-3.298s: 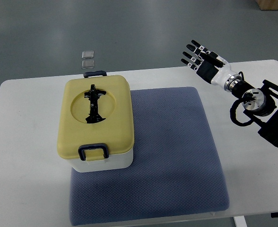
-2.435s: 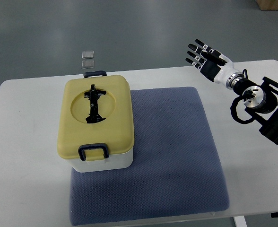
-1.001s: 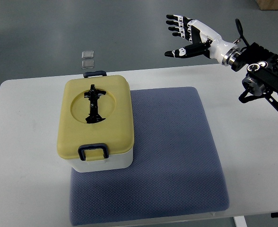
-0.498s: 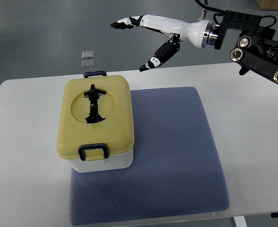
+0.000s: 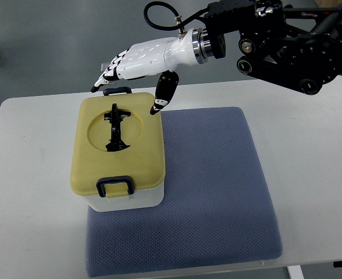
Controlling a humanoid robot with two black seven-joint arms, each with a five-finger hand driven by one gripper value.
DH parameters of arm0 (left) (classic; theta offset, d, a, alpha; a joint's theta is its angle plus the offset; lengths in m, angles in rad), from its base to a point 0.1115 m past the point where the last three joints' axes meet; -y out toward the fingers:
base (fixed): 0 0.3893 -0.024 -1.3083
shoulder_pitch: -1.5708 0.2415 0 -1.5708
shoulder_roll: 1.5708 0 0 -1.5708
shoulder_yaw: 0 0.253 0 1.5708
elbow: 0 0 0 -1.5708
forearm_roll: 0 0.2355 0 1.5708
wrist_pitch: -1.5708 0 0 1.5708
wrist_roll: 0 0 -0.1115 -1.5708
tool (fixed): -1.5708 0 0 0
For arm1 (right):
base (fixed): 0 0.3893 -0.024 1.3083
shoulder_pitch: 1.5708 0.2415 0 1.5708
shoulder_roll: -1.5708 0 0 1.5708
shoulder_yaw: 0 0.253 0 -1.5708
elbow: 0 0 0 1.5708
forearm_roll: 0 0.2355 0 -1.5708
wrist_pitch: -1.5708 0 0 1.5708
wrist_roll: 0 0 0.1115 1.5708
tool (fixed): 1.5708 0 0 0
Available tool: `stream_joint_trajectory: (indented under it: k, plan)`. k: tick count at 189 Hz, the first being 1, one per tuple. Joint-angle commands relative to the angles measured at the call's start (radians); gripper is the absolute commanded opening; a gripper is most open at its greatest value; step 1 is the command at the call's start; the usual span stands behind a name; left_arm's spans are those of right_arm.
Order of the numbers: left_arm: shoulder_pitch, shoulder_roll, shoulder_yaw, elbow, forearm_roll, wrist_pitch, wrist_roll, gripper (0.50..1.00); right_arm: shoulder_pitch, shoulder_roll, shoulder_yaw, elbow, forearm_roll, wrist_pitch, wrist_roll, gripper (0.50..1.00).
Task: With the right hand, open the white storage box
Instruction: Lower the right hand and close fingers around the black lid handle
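Nearest you, the box (image 5: 120,152) sits lid-closed on the left edge of the mat (image 5: 209,192), on the counter (image 5: 25,192), just below and left of your right robot hand (image 5: 133,64). That robot hand hovers over the box's far edge, fingers spread, thumb pointing down, holding nothing.

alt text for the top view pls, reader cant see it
The robot's right hand, fingers spread, hovers over the far edge of a closed white storage box with a yellow lid, which sits on a blue mat on a white table.
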Motion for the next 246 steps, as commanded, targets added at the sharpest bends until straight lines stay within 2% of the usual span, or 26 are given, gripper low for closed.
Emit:
stream_joint_trajectory:
  k: [1,22,51,111,135,198,246]
  plan:
    - [0.000,0.000,0.001,0.000,0.000,0.000,0.000,1.000,0.032,0.033,-0.012,-0.002,-0.057,-0.009,0.000,0.944]
    - [0.000,0.000,0.001,0.000,0.000,0.000,0.000,1.000,0.043,0.066,-0.017,-0.010,-0.104,-0.014,-0.002,0.944]
    - [0.001,0.000,-0.001,0.000,0.000,0.000,0.000,1.000,0.048,0.115,-0.079,-0.025,-0.115,-0.070,-0.002,0.944]
    - [0.000,0.000,-0.001,0.000,0.000,0.000,0.000,1.000,0.045,0.145,-0.102,-0.066,-0.141,-0.098,-0.009,0.940]
    - [0.000,0.000,0.001,0.000,0.000,0.000,0.000,1.000,0.034,0.146,-0.106,-0.079,-0.141,-0.146,-0.011,0.936]
    - [0.000,0.000,0.001,0.000,0.000,0.000,0.000,1.000,0.008,0.171,-0.122,-0.089,-0.150,-0.153,-0.012,0.926]
    - [0.000,0.000,0.001,0.000,0.000,0.000,0.000,1.000,0.000,0.172,-0.125,-0.097,-0.153,-0.153,-0.011,0.805]
